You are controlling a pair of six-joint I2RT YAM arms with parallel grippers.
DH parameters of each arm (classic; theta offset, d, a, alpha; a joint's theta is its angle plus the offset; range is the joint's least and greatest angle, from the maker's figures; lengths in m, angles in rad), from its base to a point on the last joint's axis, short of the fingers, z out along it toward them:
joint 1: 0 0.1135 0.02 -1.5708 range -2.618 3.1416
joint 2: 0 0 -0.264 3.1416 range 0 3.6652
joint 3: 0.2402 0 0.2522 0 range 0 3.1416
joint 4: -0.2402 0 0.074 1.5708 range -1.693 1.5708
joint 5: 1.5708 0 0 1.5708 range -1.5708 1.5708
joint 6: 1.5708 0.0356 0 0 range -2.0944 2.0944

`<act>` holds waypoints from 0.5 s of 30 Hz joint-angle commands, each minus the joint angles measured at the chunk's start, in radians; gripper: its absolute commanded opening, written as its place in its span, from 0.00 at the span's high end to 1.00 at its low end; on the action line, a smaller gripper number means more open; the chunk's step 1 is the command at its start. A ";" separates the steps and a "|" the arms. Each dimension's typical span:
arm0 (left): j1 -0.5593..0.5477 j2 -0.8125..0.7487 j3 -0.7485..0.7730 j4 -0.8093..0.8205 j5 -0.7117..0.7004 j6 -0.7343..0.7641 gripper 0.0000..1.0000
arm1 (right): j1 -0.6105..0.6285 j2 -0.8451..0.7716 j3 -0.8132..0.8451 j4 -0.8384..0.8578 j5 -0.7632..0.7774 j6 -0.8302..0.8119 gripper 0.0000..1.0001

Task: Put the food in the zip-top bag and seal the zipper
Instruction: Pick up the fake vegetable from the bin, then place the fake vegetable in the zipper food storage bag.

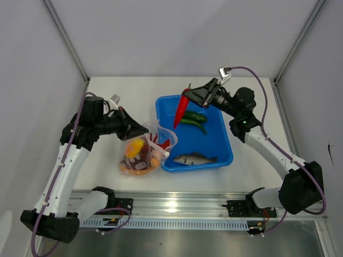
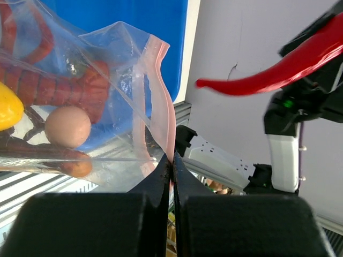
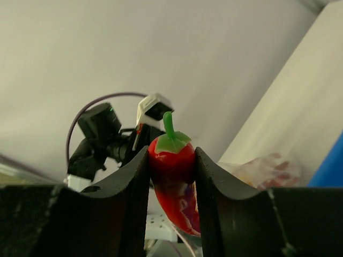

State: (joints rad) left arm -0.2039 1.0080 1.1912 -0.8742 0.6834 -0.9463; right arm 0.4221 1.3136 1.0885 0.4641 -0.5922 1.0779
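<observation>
From above, the left end effector is pinching the top edge of the crinkly clear plastic zip-top bag. The bag hangs above the white bench, just beside the blue rectangular plastic tub. A yellow toy pepper and other small toy foods sit inside the bag. The right end effector holds a long red toy chili up over the tub's far left corner. Two green toy vegetables and a grey toy fish lie in the tub. In the left wrist view, the black fingers are pressed together on the thin pink-red zipper strip at the bag's mouth, which stands open. A pale toy egg shows through the plastic. In the right wrist view, the two fingers squeeze the chili's fat top end. Its green stem points up, and the bag shows far off on the right.
</observation>
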 commanded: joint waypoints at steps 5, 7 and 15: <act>0.009 -0.008 0.015 0.054 0.108 -0.054 0.99 | 0.171 0.047 -0.054 0.450 -0.060 0.126 1.00; 0.009 -0.009 0.015 0.049 0.119 -0.062 0.99 | 0.210 0.055 -0.068 0.472 -0.029 0.081 1.00; 0.009 -0.002 0.028 0.054 0.192 -0.117 0.99 | 0.296 0.081 -0.108 0.456 -0.005 -0.090 1.00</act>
State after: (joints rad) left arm -0.2024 1.0092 1.1912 -0.8574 0.7845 -0.9909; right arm 0.6956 1.3766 0.9985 0.8421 -0.6205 1.0756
